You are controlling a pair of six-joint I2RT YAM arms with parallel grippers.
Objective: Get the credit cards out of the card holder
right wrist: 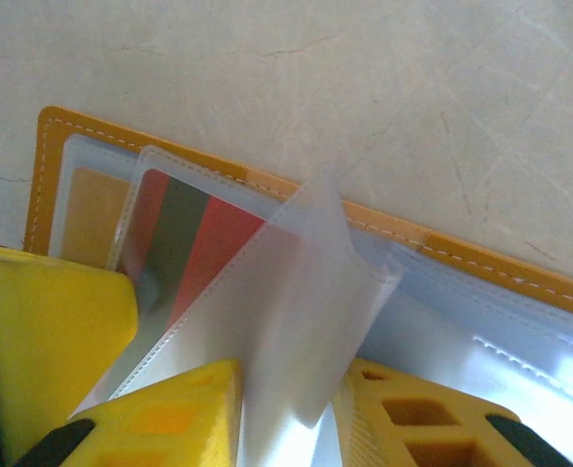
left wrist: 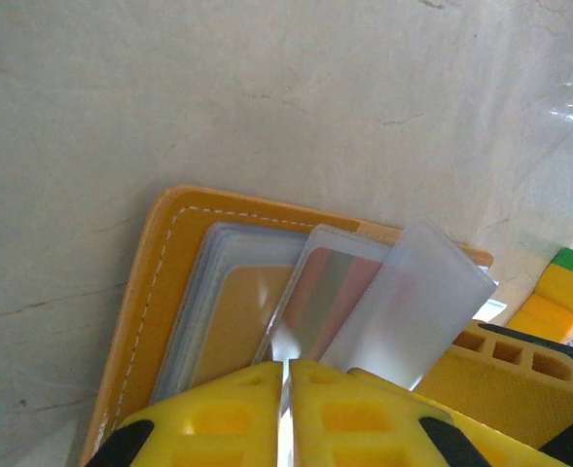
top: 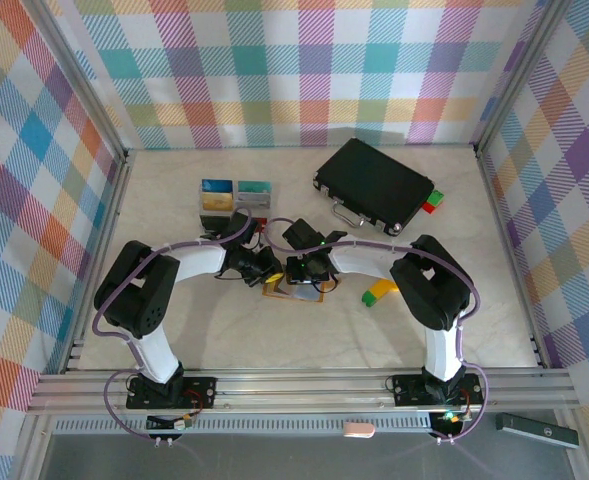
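Mid-extraction on card holder (left wrist: 155,292), open at table centre. Straddling clear sleeve (right wrist: 305,272) at 6 o'clock with right gripper (right wrist: 291,379), grip unclear. Left gripper slightly open over striped card (left wrist: 330,287) edge. Next: draw card toward 6 o'clock, holder pinned.
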